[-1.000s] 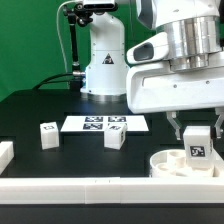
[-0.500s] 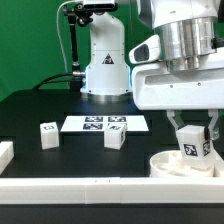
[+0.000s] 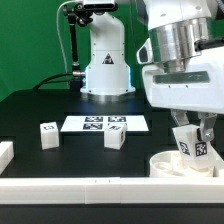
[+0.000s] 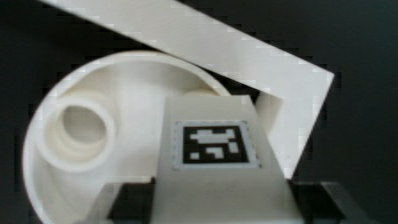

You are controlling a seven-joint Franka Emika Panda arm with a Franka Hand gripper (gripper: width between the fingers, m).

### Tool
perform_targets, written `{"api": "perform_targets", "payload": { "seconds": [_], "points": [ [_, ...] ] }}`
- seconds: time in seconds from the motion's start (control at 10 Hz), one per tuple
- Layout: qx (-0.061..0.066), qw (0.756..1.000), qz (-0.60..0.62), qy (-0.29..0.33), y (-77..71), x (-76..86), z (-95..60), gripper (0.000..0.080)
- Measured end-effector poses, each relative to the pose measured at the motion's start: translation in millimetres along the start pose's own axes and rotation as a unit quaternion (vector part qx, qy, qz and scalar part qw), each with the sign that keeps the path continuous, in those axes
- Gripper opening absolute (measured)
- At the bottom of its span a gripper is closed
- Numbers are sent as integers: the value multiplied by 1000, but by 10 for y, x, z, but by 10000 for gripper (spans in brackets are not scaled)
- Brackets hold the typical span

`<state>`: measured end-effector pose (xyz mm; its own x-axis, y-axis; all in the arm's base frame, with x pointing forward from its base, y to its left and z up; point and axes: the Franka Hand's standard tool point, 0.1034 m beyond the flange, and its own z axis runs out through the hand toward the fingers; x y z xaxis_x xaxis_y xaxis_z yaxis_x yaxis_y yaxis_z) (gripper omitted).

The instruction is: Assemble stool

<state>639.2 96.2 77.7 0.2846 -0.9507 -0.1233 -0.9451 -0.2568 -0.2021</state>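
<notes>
My gripper (image 3: 193, 140) is shut on a blocky white stool leg (image 3: 190, 143) with a black-and-white tag, held tilted just above the round white seat (image 3: 172, 165) at the exterior view's right front. In the wrist view the leg (image 4: 217, 140) fills the space between my dark fingers (image 4: 135, 203), with the seat (image 4: 107, 120) and one of its round sockets (image 4: 80, 125) beneath. Two more tagged legs stand loose on the black table: one (image 3: 47, 134) at the exterior view's left and one (image 3: 116, 138) nearer the middle.
The marker board (image 3: 104, 124) lies flat behind the loose legs. White border rails run along the front edge (image 3: 80, 186) and at the left (image 3: 5, 152). A white robot base (image 3: 104, 62) stands at the back. A rail corner (image 4: 231, 50) shows past the seat.
The gripper has turned almost in place and the held leg has gone from upright to tilted over the seat. The loose legs have not moved.
</notes>
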Motion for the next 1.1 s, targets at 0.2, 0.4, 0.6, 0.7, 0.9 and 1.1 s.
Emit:
{"api": "perform_targets", "payload": {
  "seconds": [0.2,0.4,0.6,0.7,0.9,1.1],
  "points": [
    [2,998,69,-10,6,-15,7,340],
    [3,995,101,-15,6,-20,12,340],
    [6,985,170,-24,1,-35,15,340],
    [9,979,200,-27,1,-40,19,340],
    [11,967,253,-35,-7,-33,7,340],
    [4,952,303,-41,21,-66,42,340]
  ]
}}
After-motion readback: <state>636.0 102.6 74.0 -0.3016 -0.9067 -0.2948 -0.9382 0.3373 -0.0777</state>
